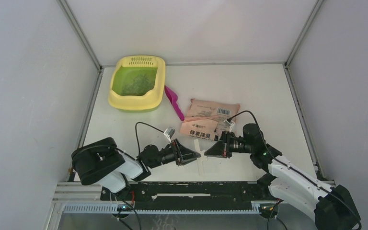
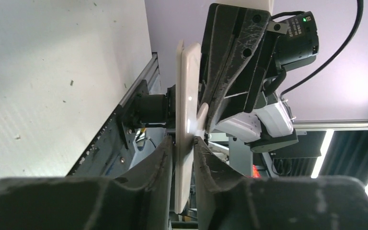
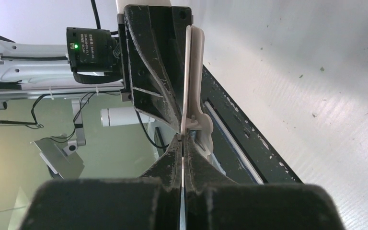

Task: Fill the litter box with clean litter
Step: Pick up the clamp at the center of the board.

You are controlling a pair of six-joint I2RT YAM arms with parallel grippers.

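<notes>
White plastic, thin and flat, is pinched from both sides: a spring clip (image 1: 200, 155) hangs between the two arms just above the near edge of the worktop (image 1: 268, 96), about midway along it. The left gripper (image 1: 191, 155) has its jaws closed on the middle of the clip's long bar. The right gripper (image 1: 211, 150) faces it with jaws pressed almost together on the other leaf, beside the small spring.

The litter box (image 1: 134, 104) sits at the far left corner. Some clean litter (image 1: 136, 82) already speckles its green floor. A magenta scoop (image 1: 173, 100) lies just beside its right wall, and the peach litter bag (image 1: 211, 115) lies flat near the middle of the worktop.

The risk lies in the shared hold. If the arms pull or twist unevenly, the slim clip could bend, snap out of one pair of jaws and spring off the near edge. A clip let go carelessly might also land on the bag's mouth. The bag lies limp, so lifting it by a poor grip could spill granules short of the box.
</notes>
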